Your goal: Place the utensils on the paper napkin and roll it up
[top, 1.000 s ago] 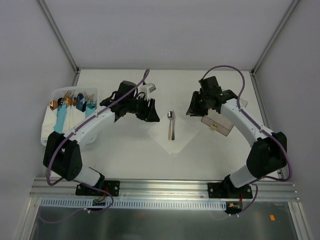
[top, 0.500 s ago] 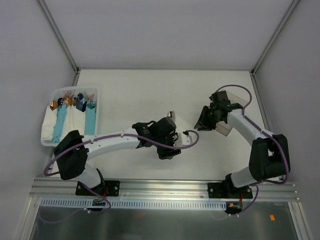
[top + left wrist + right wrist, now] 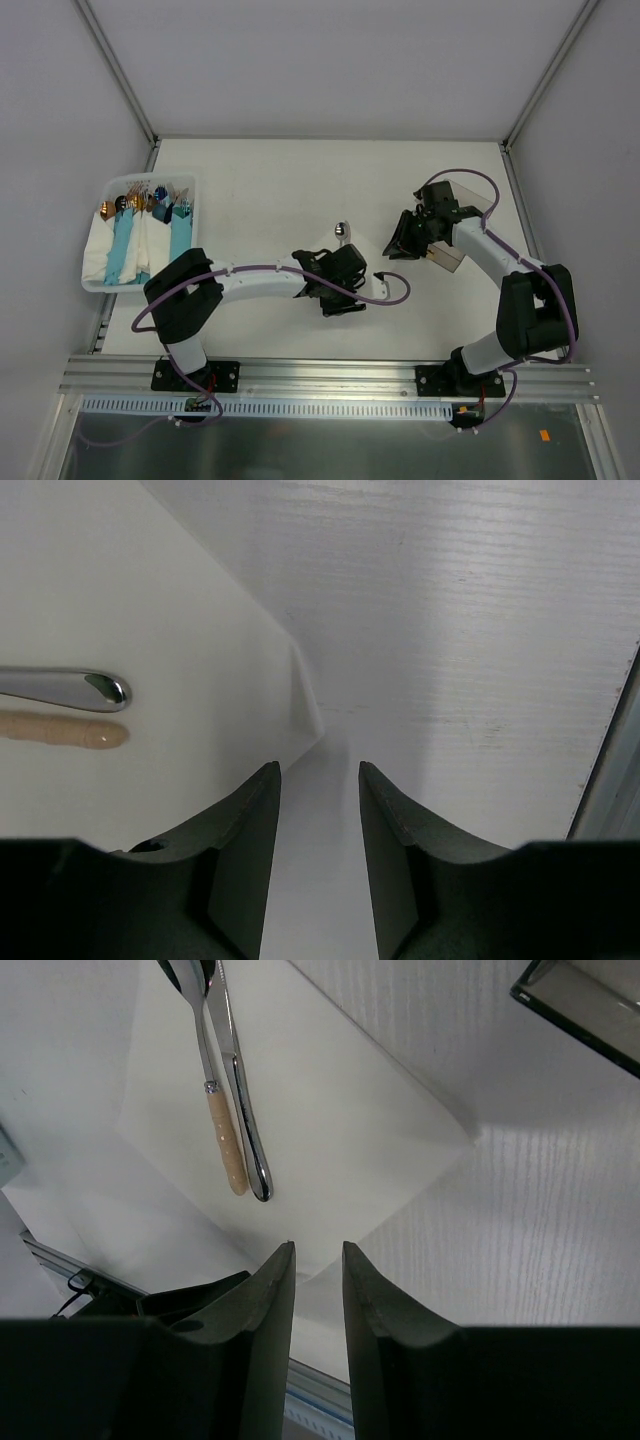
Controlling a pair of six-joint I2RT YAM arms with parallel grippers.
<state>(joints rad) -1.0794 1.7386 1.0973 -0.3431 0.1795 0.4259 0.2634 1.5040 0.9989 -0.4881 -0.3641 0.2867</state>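
The white paper napkin (image 3: 368, 252) lies as a diamond at the table's middle, mostly under my left arm. A silver spoon (image 3: 343, 229) pokes out at its far corner. In the right wrist view the napkin (image 3: 340, 1100) carries the utensils side by side: a tan-handled spoon (image 3: 222, 1140) and a silver knife (image 3: 246, 1125). My left gripper (image 3: 338, 303) is low at the napkin's near corner, open and empty. In its own view (image 3: 318, 775) the napkin's edge (image 3: 305, 705) lies just ahead, slightly raised. My right gripper (image 3: 400, 240) (image 3: 316, 1260) hovers right of the napkin, jaws narrowly apart and empty.
A clear plastic tray (image 3: 452, 250) sits right of the napkin, under my right forearm; its corner shows in the right wrist view (image 3: 590, 1010). A white bin (image 3: 100, 262) at the far left holds light-blue rolled bundles (image 3: 124, 245). The metal rail (image 3: 330, 378) runs along the near edge.
My left arm swung from the back left across the table and down to the napkin's near corner. My right gripper drew back to the right of the napkin and then barely moved.
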